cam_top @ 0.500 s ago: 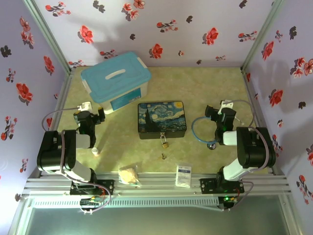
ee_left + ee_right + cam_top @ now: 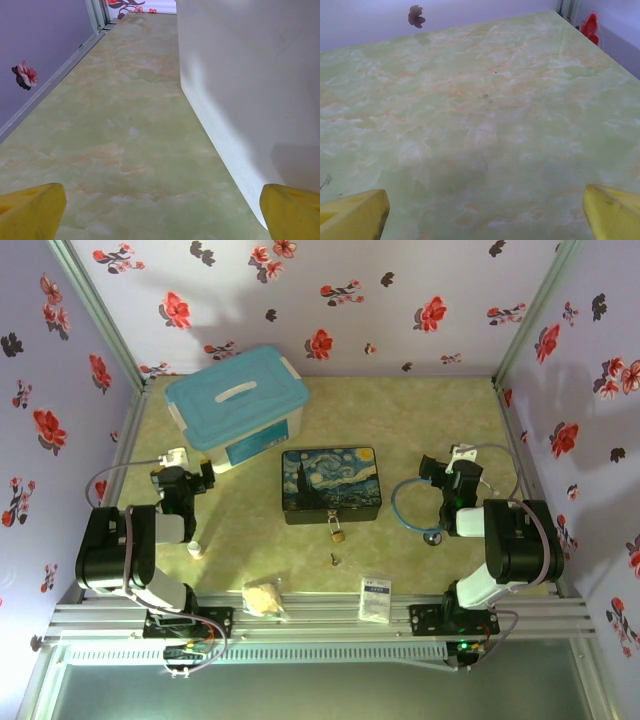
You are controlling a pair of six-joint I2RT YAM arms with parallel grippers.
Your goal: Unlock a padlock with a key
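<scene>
The small brass padlock (image 2: 338,533) lies on the table against the front of the painted tin box (image 2: 331,483), its shackle at the box's clasp. The tiny key (image 2: 334,560) lies loose on the table just in front of it. My left gripper (image 2: 184,473) rests far left of the tin, pointing past the left side of the blue-lidded box. In the left wrist view its yellow fingertips (image 2: 35,210) stand wide apart over bare table. My right gripper (image 2: 455,468) rests to the right of the tin. Its fingertips (image 2: 356,214) are equally wide apart, with nothing between them.
A white storage box with a blue lid (image 2: 237,405) stands at the back left; its white wall (image 2: 250,75) is close on the left gripper's right. A looped blue stethoscope lies by the right arm. A small white bottle (image 2: 195,550), a crumpled lump (image 2: 265,598) and a white packet (image 2: 375,597) lie near the front edge.
</scene>
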